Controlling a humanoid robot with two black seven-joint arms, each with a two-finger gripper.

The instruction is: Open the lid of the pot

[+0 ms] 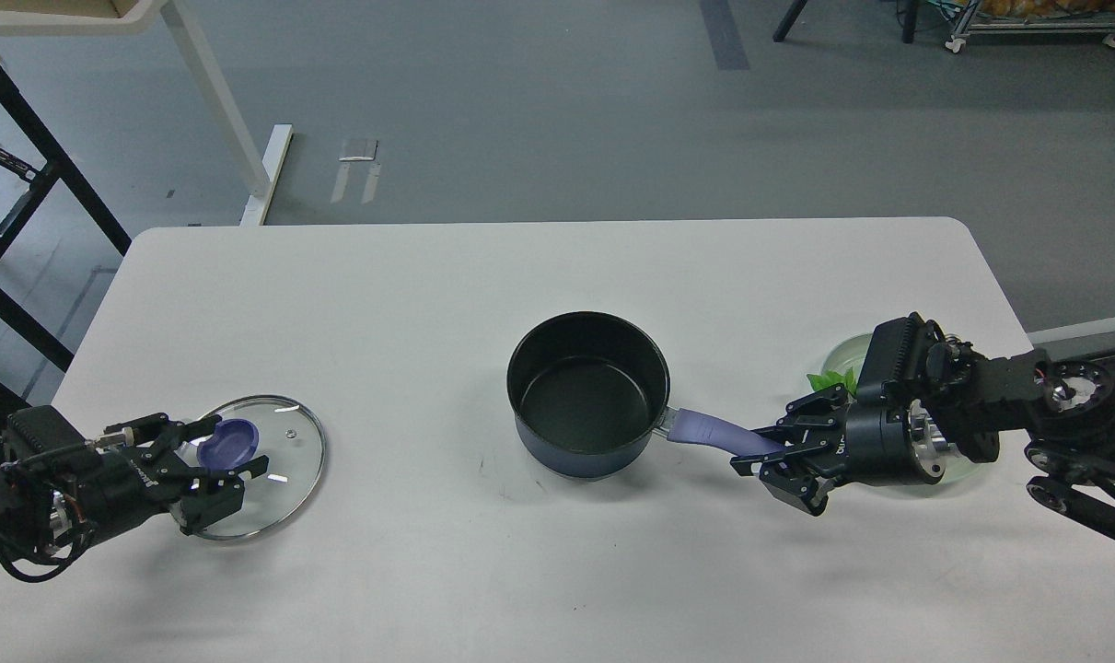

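At the left of the white surface point(557, 276), the robot's left tool point(221, 460) is sitting at the round clear glass lid with its steel rim point(281, 442), which is lying flat on the surface, well apart from the pot. The two dark fingers are standing apart, one on either side of the flat lavender-blue knob point(228, 443); whether they are pressing on it or just bracketing it, I cannot tell. The lid is lying directly ahead of this tool, to its right, so the left arm is by far the nearer one to it.

In the middle, the dark navy saucepan with a black nonstick inside point(586, 391) is standing upright and uncovered. Its long lavender-blue handle point(718, 433) is running out to the right and slightly toward the near edge.

At the right, the right tool point(778, 456) is clamped on the far end of that handle, its fingers closing around it along the handle's long axis, steadying the pot. Behind that arm, a pale green glass plate point(842, 354) with something leafy on it is partly hidden.

Judging from how things lie, the lid is already off and set down; what seems left is for the left tool to draw back leftward, away from the knob.
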